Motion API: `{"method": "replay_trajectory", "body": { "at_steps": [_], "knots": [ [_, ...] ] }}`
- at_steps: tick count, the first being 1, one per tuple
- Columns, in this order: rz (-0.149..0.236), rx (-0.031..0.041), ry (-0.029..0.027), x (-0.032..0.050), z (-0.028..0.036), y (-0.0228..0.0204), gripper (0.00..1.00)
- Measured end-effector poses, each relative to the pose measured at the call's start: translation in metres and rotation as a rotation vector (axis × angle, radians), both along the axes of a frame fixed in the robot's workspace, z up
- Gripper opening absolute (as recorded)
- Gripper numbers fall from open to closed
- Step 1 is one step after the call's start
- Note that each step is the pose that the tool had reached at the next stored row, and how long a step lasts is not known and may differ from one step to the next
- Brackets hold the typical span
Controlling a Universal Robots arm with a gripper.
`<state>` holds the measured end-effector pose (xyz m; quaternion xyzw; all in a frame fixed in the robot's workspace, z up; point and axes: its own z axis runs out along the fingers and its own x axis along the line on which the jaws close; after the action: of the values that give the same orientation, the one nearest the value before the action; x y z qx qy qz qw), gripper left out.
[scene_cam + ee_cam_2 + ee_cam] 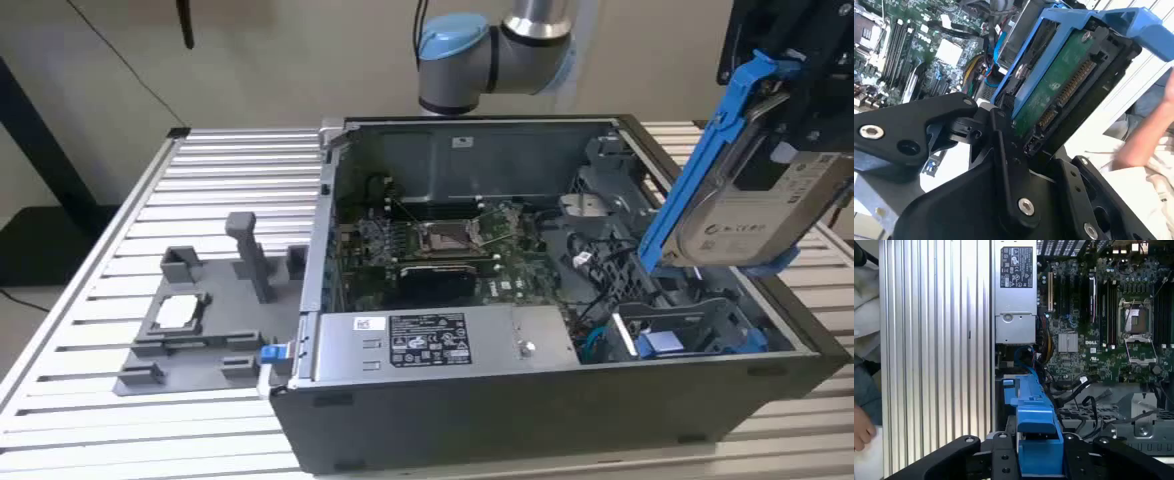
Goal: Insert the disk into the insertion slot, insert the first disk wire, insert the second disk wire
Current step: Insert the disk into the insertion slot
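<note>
The claw is clamped tight on the disk, with black fingers squeezing it near the connector end, blue bracket and all. The disk hangs tilted in the air over the open case, touching nothing but the claw. The slot sits below the claw, well apart from the disk, with blue plastic showing inside it. Right beside the slot there's a tangle of black and blue cables, lying between it and the motherboard. The power supply runs along the case wall next to the slot too. On the far side of the case from the claw, a grey tray sits on the slatted table with a small chip in it. Somebody's hand is out past the table edge, not far from the claw.
</note>
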<state>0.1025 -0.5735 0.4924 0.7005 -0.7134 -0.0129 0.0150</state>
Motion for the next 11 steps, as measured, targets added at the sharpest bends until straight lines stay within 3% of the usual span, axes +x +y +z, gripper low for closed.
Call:
{"method": "replay_trajectory", "body": {
  "at_steps": [11],
  "knots": [
    [0.0, 0.0001, -0.0009, 0.0, -0.004, 0.0, 0.33]
  ]
}}
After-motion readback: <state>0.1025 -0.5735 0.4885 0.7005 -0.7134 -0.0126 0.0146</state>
